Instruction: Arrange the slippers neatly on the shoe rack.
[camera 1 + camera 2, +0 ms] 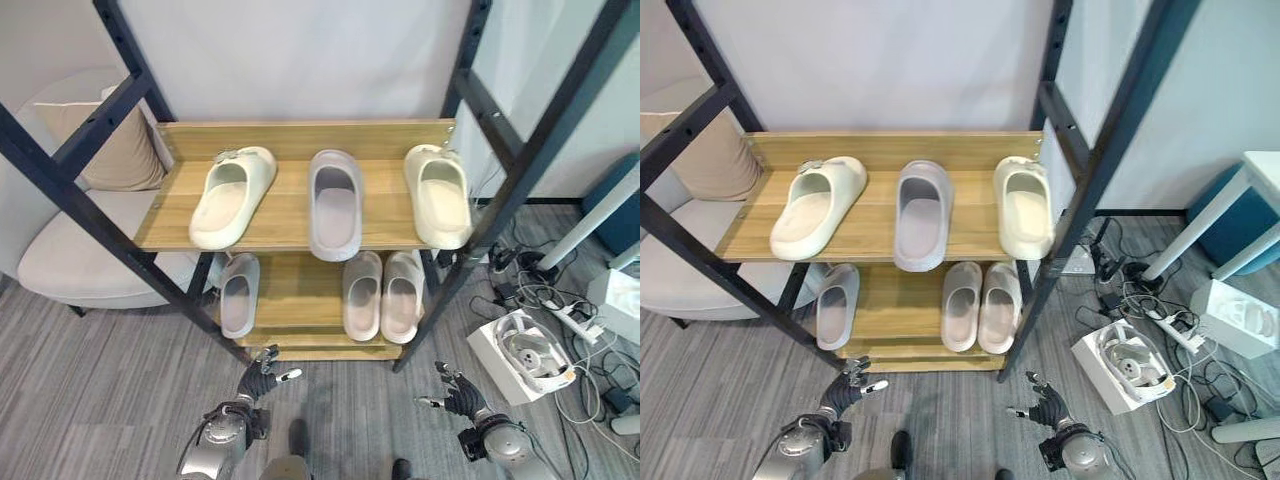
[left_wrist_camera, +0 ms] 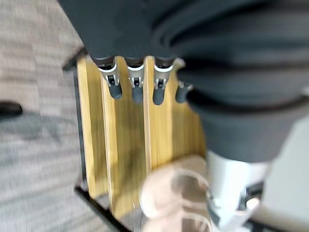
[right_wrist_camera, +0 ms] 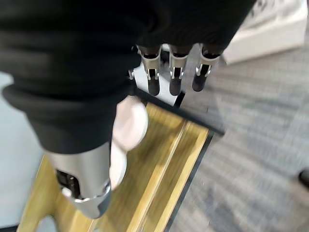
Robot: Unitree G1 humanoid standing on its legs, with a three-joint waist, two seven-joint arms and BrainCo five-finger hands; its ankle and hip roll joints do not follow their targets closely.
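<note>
Here we start at the fingers. Our left hand (image 1: 262,378) hangs low over the grey carpet (image 1: 110,400), just before the rack (image 1: 300,225), with its fingers (image 2: 135,82) straight and relaxed, spread a little, holding nothing and touching nothing. Our right hand (image 1: 455,393) is at the same height near the rack's right front post, fingers (image 3: 175,77) also loose and extended, empty.

Beyond the hands stands the rack, with black metal posts and several wooden shelves. On the top shelf lie three slippers well apart: a cream slipper (image 1: 232,194) at the left, turned a little askew, a grey slipper (image 1: 335,203) in the middle with its toe over the front edge, and a second cream slipper (image 1: 439,193) at the right. On the shelf below one grey slipper (image 1: 239,292) lies alone at the left, and a pink pair (image 1: 383,293) lies side by side, touching, at the right. Between the lone slipper and the pair the wood is bare.

Left of the rack is a pale armchair (image 1: 70,250) with a cushion (image 1: 110,150). At the right, on the carpet, are an open white box (image 1: 525,357) and many cables (image 1: 570,310). The carpet before the rack gives room for both hands.
</note>
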